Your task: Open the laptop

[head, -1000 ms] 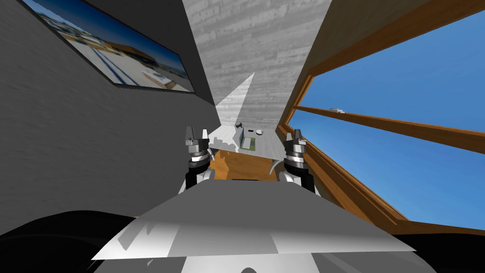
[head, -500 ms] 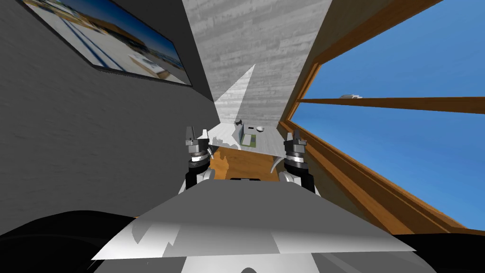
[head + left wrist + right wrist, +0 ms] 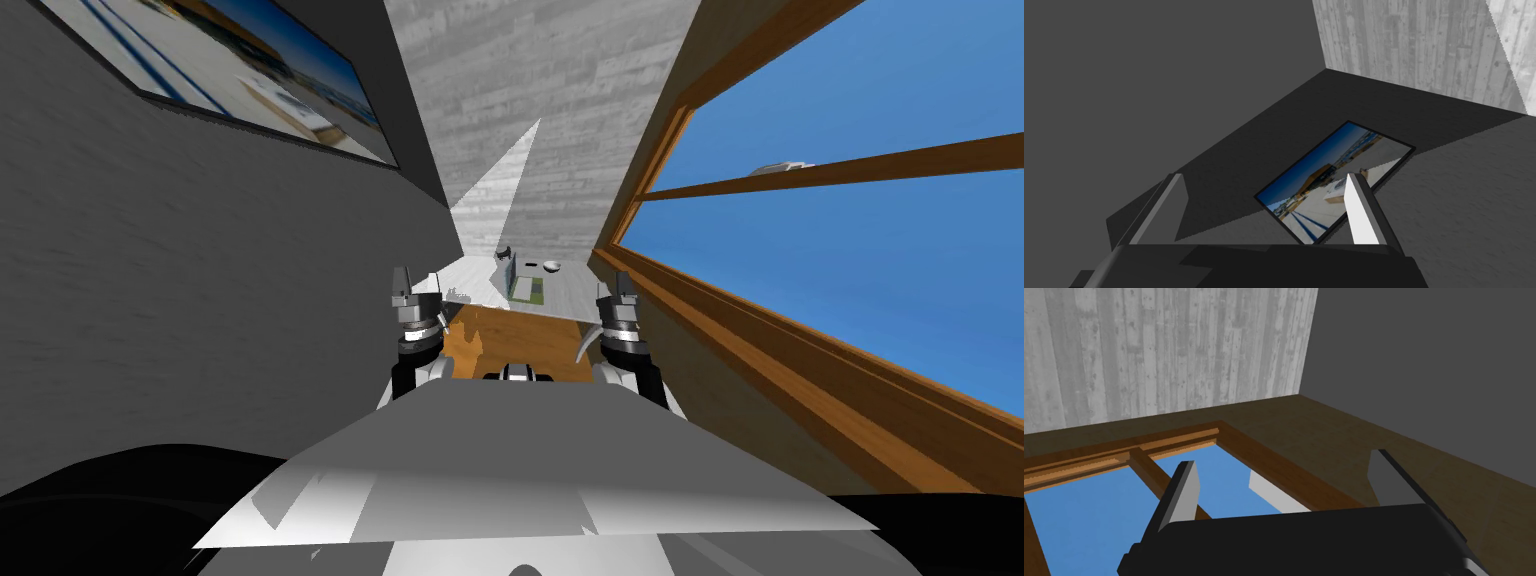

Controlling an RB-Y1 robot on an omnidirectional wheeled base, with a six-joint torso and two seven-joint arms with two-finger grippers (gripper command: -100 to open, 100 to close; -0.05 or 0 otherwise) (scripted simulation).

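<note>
The laptop [image 3: 526,289] lies far ahead on a light grey table [image 3: 475,287]. It is a small greenish-grey slab with a thin dark edge standing along its left side; how far its lid is raised I cannot tell. Both arms are raised in front of my chest, well short of the table. My left gripper [image 3: 415,281] [image 3: 1264,177] is open with nothing between its fingers. My right gripper [image 3: 622,282] [image 3: 1284,458] is open too and holds nothing.
A white bowl [image 3: 551,266] and a small dark object [image 3: 504,253] sit on the table behind the laptop. Brown wooden floor [image 3: 515,340] stretches between me and the table. A dark grey wall runs along the left and a wood-framed window [image 3: 760,330] along the right.
My head view has sunk lower: the window frame and wall picture have tilted and the table sits a little higher. Both arms keep their pose.
</note>
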